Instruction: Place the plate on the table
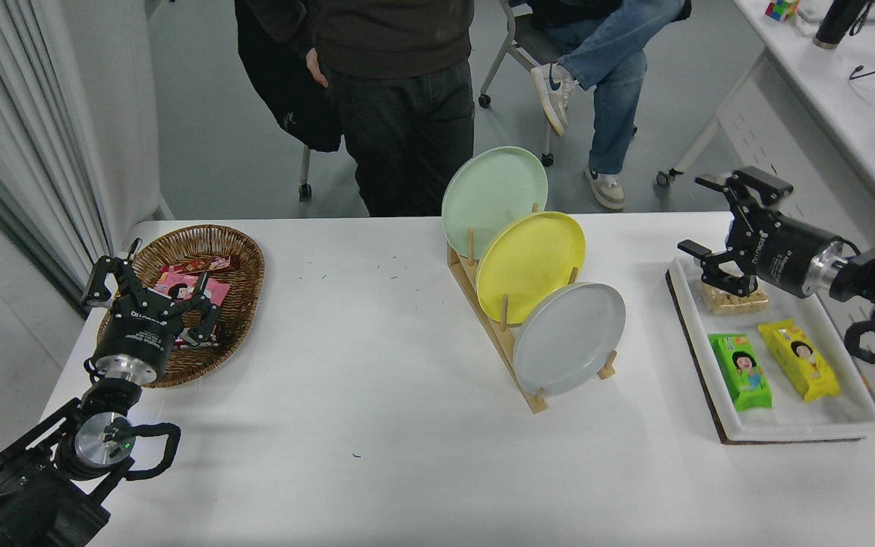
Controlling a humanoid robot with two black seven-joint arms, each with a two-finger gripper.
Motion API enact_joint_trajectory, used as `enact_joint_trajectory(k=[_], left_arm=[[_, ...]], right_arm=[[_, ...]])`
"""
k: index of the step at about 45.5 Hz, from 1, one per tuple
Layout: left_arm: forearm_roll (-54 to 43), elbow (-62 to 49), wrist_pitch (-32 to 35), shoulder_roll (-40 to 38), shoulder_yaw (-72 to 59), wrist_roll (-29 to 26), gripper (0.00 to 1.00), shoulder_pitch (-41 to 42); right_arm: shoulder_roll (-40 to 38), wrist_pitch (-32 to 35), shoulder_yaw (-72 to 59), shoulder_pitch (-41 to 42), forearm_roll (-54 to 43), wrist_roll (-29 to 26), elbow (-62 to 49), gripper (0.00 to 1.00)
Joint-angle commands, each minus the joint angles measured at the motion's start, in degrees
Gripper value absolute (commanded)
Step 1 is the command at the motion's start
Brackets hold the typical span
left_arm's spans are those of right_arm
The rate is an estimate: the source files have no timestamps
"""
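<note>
The plate (568,338) stands on edge in the nearest slot of the wooden rack (510,349), the yellow plate (530,257) just behind it. Right gripper (726,216) hovers over the snack tray (787,414), fingers apart, empty. Left gripper (150,292) over the wicker basket (244,258), fingers apart. Worktop (377,395) bare in front of the rack.

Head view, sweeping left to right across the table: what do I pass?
Open left gripper → brown oval wicker basket → wooden rack → round light-grey plate standing in it → white rectangular snack tray → open right gripper above the tray's far end.
</note>
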Motion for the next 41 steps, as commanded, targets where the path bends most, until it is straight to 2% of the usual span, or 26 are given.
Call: enact_joint_trajectory(k=[1, 18, 32, 41], left_arm=[[0.0, 0.0, 0.0, 0.0, 0.0, 0.0, 0.98, 0.0], [0.0, 0.0, 0.0, 0.0, 0.0, 0.0, 0.98, 0.0], [0.0, 0.0, 0.0, 0.0, 0.0, 0.0, 0.98, 0.0], [0.0, 0.0, 0.0, 0.0, 0.0, 0.0, 0.98, 0.0]], right_arm=[[-1.0, 5.6, -10.8, 4.7, -0.1, 0.0, 3.7, 1.0], [-1.1, 5.6, -11.4, 4.1, 0.1, -0.3, 5.7, 1.0], [-0.7, -20.2, -12.4, 0.0, 3.5, -3.7, 20.6, 1.0], [-0.6, -31.3, -8.2, 1.3, 9.1, -6.9, 27.2, 1.0]])
